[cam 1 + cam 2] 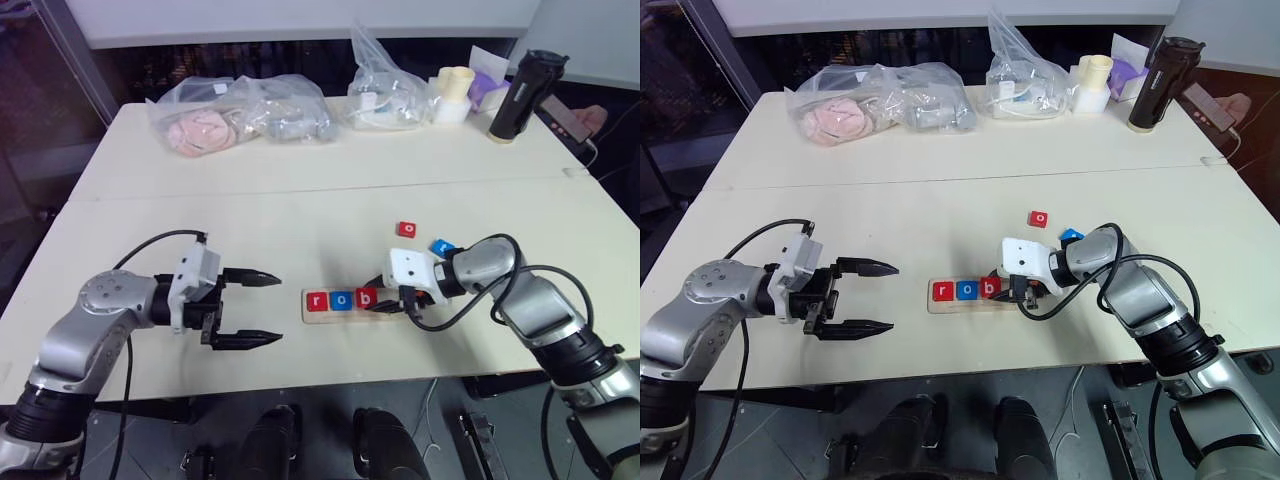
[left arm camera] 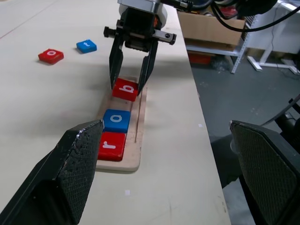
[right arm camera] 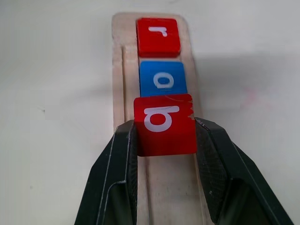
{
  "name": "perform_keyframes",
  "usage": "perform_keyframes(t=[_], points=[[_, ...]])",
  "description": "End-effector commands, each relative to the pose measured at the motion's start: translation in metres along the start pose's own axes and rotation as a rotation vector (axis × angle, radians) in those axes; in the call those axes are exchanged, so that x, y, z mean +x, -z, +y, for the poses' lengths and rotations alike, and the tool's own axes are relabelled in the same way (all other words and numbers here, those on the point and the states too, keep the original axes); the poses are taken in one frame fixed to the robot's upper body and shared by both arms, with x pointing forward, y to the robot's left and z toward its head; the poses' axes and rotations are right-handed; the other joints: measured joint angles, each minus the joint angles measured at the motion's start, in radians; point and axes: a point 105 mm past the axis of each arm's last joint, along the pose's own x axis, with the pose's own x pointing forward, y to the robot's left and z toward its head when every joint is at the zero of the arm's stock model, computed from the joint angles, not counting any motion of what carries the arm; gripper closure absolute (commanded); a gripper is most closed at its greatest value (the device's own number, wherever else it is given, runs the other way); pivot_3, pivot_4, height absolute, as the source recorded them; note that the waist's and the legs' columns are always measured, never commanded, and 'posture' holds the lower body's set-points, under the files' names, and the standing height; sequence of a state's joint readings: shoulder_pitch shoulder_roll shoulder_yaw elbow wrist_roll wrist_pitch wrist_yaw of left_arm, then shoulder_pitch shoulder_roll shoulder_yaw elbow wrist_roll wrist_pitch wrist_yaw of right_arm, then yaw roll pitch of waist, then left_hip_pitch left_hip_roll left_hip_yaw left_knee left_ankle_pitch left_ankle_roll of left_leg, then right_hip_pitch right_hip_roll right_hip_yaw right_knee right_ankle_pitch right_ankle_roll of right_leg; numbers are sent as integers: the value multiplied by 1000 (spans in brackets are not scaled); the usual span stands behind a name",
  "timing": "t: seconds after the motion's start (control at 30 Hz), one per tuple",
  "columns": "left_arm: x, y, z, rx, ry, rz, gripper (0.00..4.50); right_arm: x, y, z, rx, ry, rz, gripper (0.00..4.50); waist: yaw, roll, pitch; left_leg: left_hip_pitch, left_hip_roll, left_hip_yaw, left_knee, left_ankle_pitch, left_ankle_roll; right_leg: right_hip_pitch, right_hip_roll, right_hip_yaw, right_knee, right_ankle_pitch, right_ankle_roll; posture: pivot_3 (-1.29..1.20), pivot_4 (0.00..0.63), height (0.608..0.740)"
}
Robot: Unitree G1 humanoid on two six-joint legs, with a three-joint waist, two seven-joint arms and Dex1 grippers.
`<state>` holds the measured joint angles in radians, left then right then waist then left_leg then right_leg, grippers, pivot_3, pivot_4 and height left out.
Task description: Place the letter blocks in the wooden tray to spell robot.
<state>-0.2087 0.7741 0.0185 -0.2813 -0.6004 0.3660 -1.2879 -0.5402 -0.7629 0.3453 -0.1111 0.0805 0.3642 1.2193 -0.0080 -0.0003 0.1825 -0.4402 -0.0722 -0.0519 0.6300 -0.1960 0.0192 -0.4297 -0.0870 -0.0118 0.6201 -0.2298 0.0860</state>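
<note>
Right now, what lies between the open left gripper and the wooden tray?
Only bare tabletop: in the left eye view, nothing sits between the left gripper and the wooden tray, whose near end holds the red r block.

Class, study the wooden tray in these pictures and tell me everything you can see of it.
The wooden tray is a long, narrow holder of pale wood with rounded corners and a shallow lengthwise recess. It lies flat near the table's front edge. In it sit a red r block, then a blue o block; a red b block, gripped by the right tool, is over the third place. The rest of the recess is bare.
</note>
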Motion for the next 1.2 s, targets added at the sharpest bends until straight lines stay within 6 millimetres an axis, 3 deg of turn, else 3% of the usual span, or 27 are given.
perform_keyframes(t=[0.03, 0.37, 0.57, 0.6, 0.73, 0.87, 1.03, 1.2], points=[[-2, -11, -2, 44, -7, -17, 0, 1, -6, -2, -23, 10, -16, 3348, 0, 0, 0, 0, 0, 0, 0, 0, 0, 0, 0, 0, 0, 0, 0, 0, 150, 738], [0, -11, -1, 46, -19, -21, 0, 6, -2, -5, -17, 10, -8, 3348, 0, 0, 0, 0, 0, 0, 0, 0, 0, 0, 0, 0, 0, 0, 0, 0, 150, 738], [0, -11, 0, 44, -25, -22, 0, 7, -6, -5, -23, 9, -19, 279, 0, 0, 0, 0, 0, 0, 1, 0, 0, 0, 0, 0, 1, 0, 0, 0, 150, 738], [0, -11, 1, 44, -28, -23, 0, 7, -8, -5, -27, 10, -24, 60, 0, 0, 0, 0, 0, 0, 1, 0, 0, 0, 0, 0, 1, 0, 0, 0, 150, 738], [0, -10, 1, 42, -31, -25, 0, 4, -15, -7, -47, 25, -37, 60, 0, 0, 0, 0, 0, 0, 1, 0, 0, 0, 0, 0, 1, 0, 0, 0, 150, 738], [1, -11, 2, 42, -30, -28, 0, -13, -24, -30, -19, 142, -66, 60, 0, 0, 0, 0, 0, 0, 1, 0, 0, 0, 0, 0, 1, 0, 0, 0, 150, 738], [4, -11, 3, 49, -36, -34, 0, -39, -14, -89, 133, 544, -29, 60, 0, 0, 0, 1, 0, 0, 1, 1, -1, -1, 0, 0, 4, 0, 0, 0, 150, 738], [6, -9, 3, 58, -35, -30, 0, -49, 2, -117, 477, 885, 13, 60, -3, 0, 0, 0, -1, 1, 0, 2, -2, -5, 0, 2, 10, 0, -1, 0, 150, 738]])
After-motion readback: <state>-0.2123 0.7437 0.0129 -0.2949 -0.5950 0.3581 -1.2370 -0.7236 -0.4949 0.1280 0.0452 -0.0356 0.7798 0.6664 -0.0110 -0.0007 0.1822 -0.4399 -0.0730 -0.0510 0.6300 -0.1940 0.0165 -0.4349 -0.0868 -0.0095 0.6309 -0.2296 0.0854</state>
